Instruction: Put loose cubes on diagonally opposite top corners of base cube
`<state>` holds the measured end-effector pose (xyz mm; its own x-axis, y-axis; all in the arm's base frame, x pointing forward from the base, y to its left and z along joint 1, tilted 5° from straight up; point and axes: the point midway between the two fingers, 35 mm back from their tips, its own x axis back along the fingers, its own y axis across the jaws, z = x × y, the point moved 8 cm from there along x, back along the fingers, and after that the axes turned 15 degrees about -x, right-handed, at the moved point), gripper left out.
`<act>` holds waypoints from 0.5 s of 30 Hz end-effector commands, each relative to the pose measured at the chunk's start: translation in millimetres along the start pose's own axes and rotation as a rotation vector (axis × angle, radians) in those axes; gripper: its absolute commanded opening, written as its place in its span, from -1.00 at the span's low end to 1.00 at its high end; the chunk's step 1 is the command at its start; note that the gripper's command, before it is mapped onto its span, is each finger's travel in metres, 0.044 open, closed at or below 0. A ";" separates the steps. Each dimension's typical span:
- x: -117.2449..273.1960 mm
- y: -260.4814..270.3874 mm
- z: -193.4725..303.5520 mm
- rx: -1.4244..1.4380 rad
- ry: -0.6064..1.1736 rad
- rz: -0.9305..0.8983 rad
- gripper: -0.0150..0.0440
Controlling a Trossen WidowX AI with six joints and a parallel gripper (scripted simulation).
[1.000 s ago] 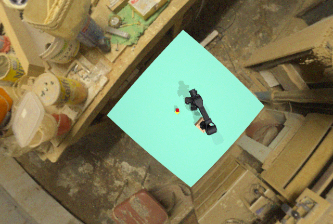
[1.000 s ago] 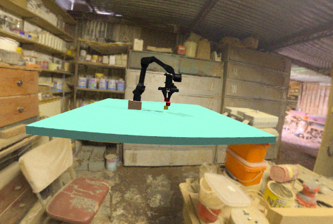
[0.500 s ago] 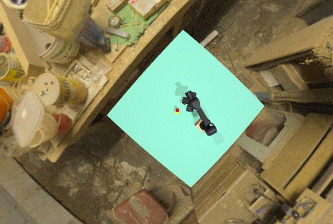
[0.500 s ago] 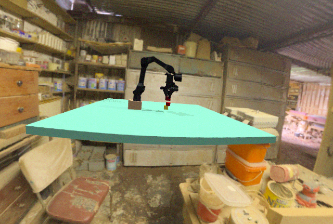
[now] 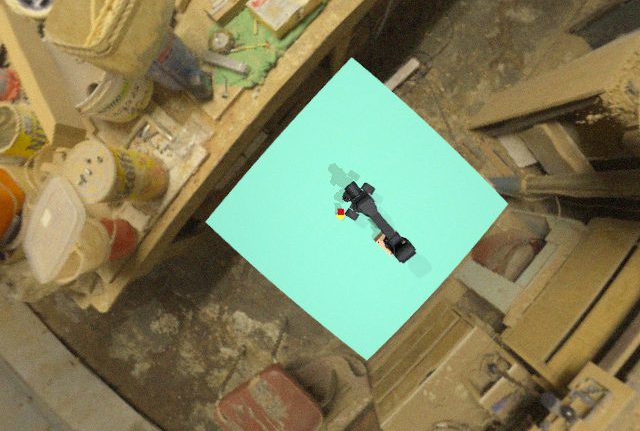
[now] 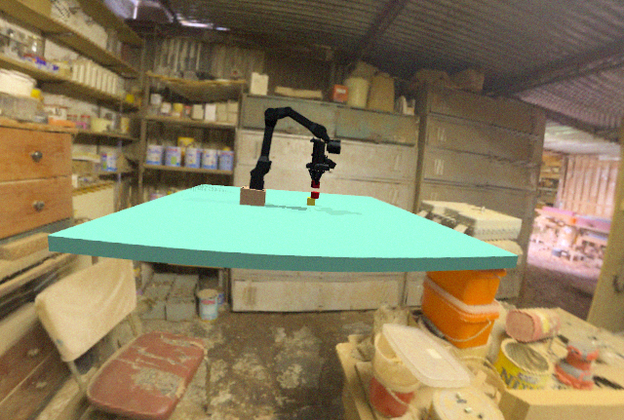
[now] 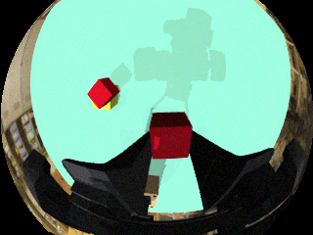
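The yellow base cube point(image 5: 339, 217) point(image 6: 310, 202) point(image 7: 111, 102) stands on the mint table top, mostly covered from above. One loose red cube point(image 5: 340, 211) point(image 6: 315, 194) point(image 7: 103, 93) rests on top of it, offset over one corner, and looks level. My gripper point(image 6: 315, 182) point(image 7: 169, 134) points down and is shut on the other red cube point(image 6: 315, 186) point(image 7: 170, 137). It holds that cube above the table and off to one side of the base cube. In the top view the arm hides the held cube and fingertips.
The mint table top point(image 5: 310, 131) point(image 6: 282, 234) point(image 7: 73, 59) carries the stack. The arm rises beside a brown block point(image 5: 383, 242) point(image 6: 252, 197) point(image 7: 152, 185) at its foot. Shadows of the arm fall near the stack. Workshop clutter lies beyond the table edges.
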<state>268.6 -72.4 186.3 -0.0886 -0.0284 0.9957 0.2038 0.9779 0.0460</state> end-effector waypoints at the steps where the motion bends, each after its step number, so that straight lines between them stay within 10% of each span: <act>1: 0.4 12.5 -1.1 -0.098 -0.005 0.003 -0.14; 15: -0.8 55.9 1.5 -0.427 -0.005 -0.001 -0.14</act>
<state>277.3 -26.7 187.2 -0.0894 -0.0308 0.9955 0.5275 0.8464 0.0735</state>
